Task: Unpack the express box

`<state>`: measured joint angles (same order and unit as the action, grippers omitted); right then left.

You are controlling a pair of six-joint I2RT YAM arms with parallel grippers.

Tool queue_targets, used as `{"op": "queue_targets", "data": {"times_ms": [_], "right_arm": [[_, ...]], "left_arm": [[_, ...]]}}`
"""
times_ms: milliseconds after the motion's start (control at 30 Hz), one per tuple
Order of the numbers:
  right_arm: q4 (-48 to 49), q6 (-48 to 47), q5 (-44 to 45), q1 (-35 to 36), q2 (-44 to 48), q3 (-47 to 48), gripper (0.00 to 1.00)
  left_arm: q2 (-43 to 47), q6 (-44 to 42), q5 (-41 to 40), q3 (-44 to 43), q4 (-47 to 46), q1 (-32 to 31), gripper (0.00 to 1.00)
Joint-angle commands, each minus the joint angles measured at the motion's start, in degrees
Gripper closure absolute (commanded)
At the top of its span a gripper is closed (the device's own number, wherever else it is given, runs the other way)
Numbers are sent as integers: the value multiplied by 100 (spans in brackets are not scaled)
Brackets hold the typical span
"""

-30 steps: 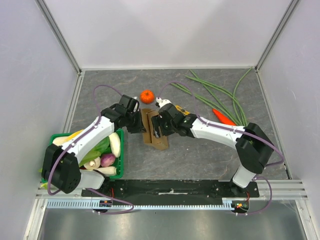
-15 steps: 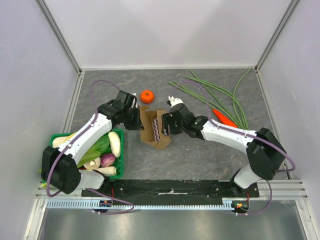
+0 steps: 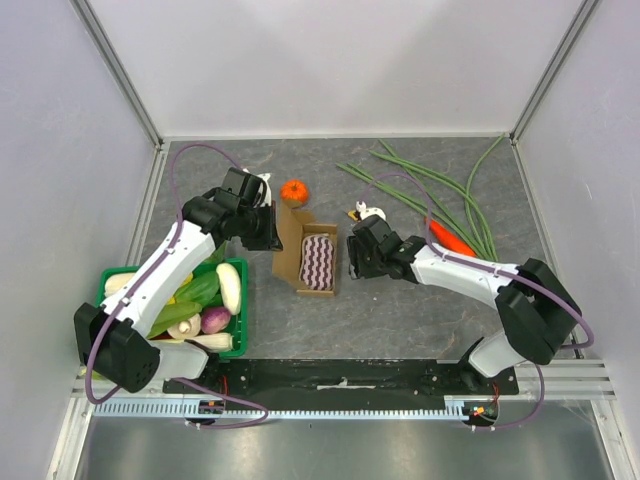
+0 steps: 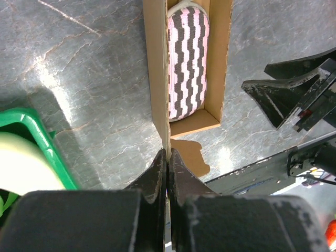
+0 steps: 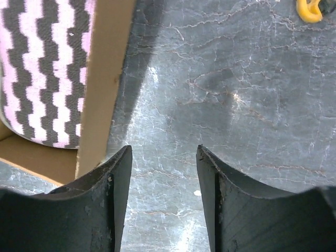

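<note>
Near left there's a green crate (image 3: 242, 320) of veg. Mid-desk (image 3: 400, 320) the box (image 3: 287, 250) lies open: plain brown cardboard, flap swung out on its left side, a pink-and-dark zigzag pouch (image 3: 319, 262) filling the tray. Left fingers (image 3: 270, 236) are clenched on the flap's thin edge. Right fingers (image 3: 356, 262) hang spread and empty just right of the box. A small pumpkin (image 3: 293, 191) sits just behind it.

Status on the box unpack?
Left pincer shut on small brown cardboard box flap. Right pincer open, empty, beside it. Lid open, pink zigzag-striped fabric item inside.
</note>
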<state>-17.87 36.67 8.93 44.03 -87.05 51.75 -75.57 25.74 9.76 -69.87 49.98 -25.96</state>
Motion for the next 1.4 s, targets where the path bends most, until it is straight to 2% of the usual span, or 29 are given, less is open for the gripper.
{"op": "queue_targets", "data": {"times_ms": [0,67,233,533,767,833,900,1000,1367], "right_arm": [[-269,8,197,9,318,450,41],[-287,-28,232,9,433,642,38],[-288,-360,-40,53,531,1004,28],[300,-1055,-601,238,21,1171,24],[784,-1372,-1094,238,-461,1390,26],[829,-1434,-1156,238,-576,1496,28],[916,-1469,-1323,238,-743,1557,36],[1004,-1443,-1446,246,-954,1637,39],[1022,-1232,-1438,281,-1771,2015,41]], "left_arm": [[121,-534,-53,-404,451,20,98],[113,-517,-71,-457,522,20,98],[69,-341,43,-432,513,29,89],[34,-341,70,-247,434,73,79],[139,-333,0,-19,373,143,78],[174,-306,-35,34,381,178,78],[209,-271,-61,113,355,213,78],[262,-245,-88,201,320,266,77],[332,-218,-71,456,311,416,77]]}}
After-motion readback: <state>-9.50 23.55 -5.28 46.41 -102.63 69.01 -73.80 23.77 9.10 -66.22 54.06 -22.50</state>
